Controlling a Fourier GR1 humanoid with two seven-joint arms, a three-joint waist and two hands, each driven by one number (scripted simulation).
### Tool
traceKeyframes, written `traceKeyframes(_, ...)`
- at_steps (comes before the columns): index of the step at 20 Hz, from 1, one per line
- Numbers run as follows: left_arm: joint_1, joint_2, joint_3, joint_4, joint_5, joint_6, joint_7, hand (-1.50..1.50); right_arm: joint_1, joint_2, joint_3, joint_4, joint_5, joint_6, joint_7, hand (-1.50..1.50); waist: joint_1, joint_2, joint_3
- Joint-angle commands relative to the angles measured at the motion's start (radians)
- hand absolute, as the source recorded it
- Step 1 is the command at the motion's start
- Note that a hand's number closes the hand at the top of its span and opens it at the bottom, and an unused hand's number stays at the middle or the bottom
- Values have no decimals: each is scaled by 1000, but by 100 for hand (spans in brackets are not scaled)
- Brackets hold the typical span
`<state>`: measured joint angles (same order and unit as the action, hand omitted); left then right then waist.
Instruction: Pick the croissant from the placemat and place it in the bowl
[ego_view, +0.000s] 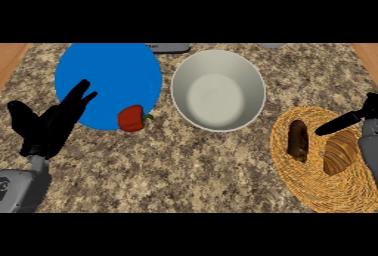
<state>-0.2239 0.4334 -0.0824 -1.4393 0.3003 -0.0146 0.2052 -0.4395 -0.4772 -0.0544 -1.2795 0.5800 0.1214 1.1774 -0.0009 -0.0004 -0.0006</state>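
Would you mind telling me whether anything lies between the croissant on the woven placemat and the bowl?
Yes: a dark brown item and bare counter separate the croissant from the bowl. The dark brown item lies beside the croissant, on that path.

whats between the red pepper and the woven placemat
In the head view, the grey bowl sits between the red pepper and the woven placemat, plus bare counter.

There is one white bowl, one blue plate, one red pepper, one woven yellow placemat, one croissant, one dark brown food piece, and two black hands, left and right
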Motion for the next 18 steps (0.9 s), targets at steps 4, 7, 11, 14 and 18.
traceKeyframes(4, 19, -20, -13, -69, -30, 15, 35, 0, -20, 17, -58, 99, 9, 31, 125, -150, 11, 0, 1)
traceKeyframes(7, 47, 10, 15, -103, -12, -18, 54, 0, 53, 24, -59, 28, 14, 53, 123, -150, 3, -4, 0)
traceKeyframes(11, -10, -17, 46, 2, -2, -50, 19, 0, 27, 67, -59, 89, 52, 13, 100, -150, 0, 1, 0)
traceKeyframes(14, 23, -36, 28, -87, -29, -15, 54, 0, 106, 61, -96, 86, 53, -9, 36, -150, 0, -1, 1)
traceKeyframes(18, 32, -62, 44, -33, -54, -21, 8, 0, 96, 60, -122, 182, 69, -21, -35, -150, 1, 1, 1)
